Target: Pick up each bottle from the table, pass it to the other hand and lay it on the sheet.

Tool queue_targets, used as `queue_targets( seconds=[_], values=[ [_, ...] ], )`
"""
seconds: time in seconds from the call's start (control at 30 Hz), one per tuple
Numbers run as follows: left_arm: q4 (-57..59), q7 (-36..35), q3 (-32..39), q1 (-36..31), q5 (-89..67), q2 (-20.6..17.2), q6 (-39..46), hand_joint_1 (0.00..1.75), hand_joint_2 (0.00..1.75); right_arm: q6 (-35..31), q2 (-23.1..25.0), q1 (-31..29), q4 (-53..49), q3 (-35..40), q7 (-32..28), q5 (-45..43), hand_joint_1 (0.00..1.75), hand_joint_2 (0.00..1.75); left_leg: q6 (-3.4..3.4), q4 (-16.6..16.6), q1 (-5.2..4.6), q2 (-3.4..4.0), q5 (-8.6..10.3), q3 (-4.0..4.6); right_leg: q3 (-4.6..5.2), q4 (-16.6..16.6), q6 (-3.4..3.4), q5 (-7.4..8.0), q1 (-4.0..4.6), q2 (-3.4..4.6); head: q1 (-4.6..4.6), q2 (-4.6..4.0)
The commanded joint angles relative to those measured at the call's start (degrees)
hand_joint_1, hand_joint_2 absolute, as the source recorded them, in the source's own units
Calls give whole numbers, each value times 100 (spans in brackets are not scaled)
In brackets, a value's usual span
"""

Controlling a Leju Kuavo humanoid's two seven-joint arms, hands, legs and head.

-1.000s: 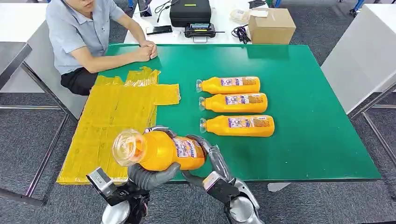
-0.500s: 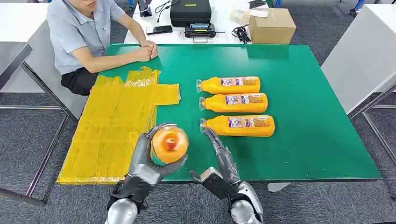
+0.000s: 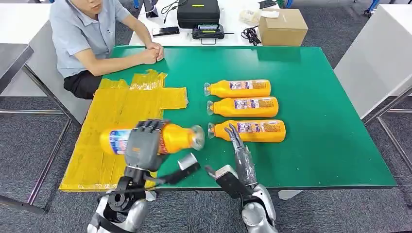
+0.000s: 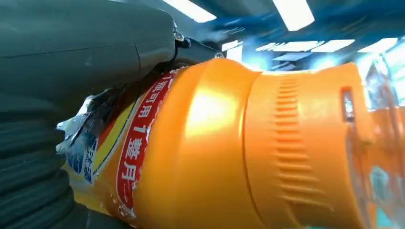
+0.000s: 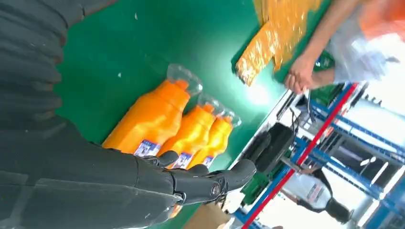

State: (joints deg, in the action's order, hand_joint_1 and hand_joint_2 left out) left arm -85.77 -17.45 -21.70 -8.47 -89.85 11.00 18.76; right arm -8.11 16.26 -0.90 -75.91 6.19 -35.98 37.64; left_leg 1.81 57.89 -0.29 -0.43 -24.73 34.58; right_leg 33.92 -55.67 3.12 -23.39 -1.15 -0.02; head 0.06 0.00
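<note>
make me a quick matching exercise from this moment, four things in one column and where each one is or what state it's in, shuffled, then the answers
Things:
1. left hand
2. right hand
3. cardboard box
4. yellow sheet

Places or states:
A. on the white table beyond the green table
B. spread over the green table's left side, hanging past its edge
C. holding an orange bottle on its side above the sheet
D. open and holding nothing, beside the nearest of the three lying bottles

Pairs: 1-C, 2-D, 3-A, 4-B
</note>
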Motion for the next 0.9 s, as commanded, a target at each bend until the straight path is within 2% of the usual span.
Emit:
queue_targets(
  seconds=[0.03,0.2,0.23,0.3,0.37,0.5,0.6,0.63,0.67,0.7,0.73,0.77,0.8,0.87,0.9],
  values=[
    [1536,-245,-673,-884,-15,-710,-170,175,175,104,4,-361,646,-496,-119,-134,0,175,-15,-11,8,-10,0,-30,-34,10,-19,-4,8,-14,0,0],
    [1807,-94,-458,-940,-15,-629,-54,175,175,124,27,-377,698,-504,-145,-133,0,175,-11,-11,4,-13,2,-25,-29,10,-13,-4,5,-17,0,0],
    [2874,396,310,-1166,-15,-425,281,175,175,149,104,-452,839,-443,-223,-145,0,175,-5,-9,3,-4,-1,-22,-26,8,-8,-2,3,0,0,0],
    [3039,411,246,-1202,-15,-468,368,175,175,150,107,-449,860,-430,-225,-146,0,175,-8,-8,4,-3,0,-16,-23,6,-11,-1,4,1,2,0],
    [3196,485,470,-1191,-15,-368,308,148,175,164,105,-447,910,-425,-222,-147,0,175,-10,-7,7,2,-4,-25,-29,7,-15,-3,7,5,2,0],
    [3594,519,712,-1279,-15,-318,344,162,175,124,110,-497,1108,-464,-261,-181,0,175,-6,-5,6,0,-1,-13,-19,5,-8,-1,5,3,2,0],
    [3857,562,882,-1350,-15,-285,394,162,175,140,112,-545,1205,-454,-292,-185,0,175,-9,-5,9,2,-4,-23,-28,5,-13,-3,9,4,2,0],
    [3917,582,920,-1366,-15,-280,405,155,175,142,111,-552,1217,-447,-303,-183,0,175,-6,-4,6,-1,-1,-13,-19,5,-9,-1,6,2,2,0],
    [3947,589,922,-1373,-15,-283,375,141,175,144,111,-555,1219,-445,-303,-184,0,175,-11,-5,12,4,-7,-29,-35,8,-15,-4,12,5,5,0],
    [3986,584,920,-1380,-15,-282,400,140,175,146,110,-560,1223,-443,-307,-184,0,175,-8,-4,7,0,-3,-17,-24,5,-11,-2,7,3,2,0],
    [4023,608,1026,-1361,-15,-226,382,72,175,143,106,-563,1224,-444,-310,-184,0,175,-11,-3,12,5,-7,-25,-32,5,-15,-5,11,6,2,0],
    [4117,641,1125,-1391,-15,-209,309,33,175,148,96,-584,1246,-444,-310,-187,0,175,-8,-4,7,0,-3,-16,-22,4,-11,-3,6,2,2,0],
    [4154,655,1135,-1403,-15,-216,315,33,175,153,86,-608,1261,-448,-310,-188,0,175,-6,-3,5,-2,-2,-11,-18,3,-9,-3,4,1,2,0],
    [4338,771,1543,-1433,-15,-80,247,7,175,153,61,-667,1335,-439,-329,-197,0,175,-7,-2,6,-4,-3,-12,-20,2,-11,-4,6,-1,2,0],
    [4374,813,1579,-1441,-15,-81,284,7,175,151,51,-698,1371,-443,-336,-204,0,175,-10,-1,10,2,-8,-24,-31,3,-14,-7,9,4,5,0]
  ],
)
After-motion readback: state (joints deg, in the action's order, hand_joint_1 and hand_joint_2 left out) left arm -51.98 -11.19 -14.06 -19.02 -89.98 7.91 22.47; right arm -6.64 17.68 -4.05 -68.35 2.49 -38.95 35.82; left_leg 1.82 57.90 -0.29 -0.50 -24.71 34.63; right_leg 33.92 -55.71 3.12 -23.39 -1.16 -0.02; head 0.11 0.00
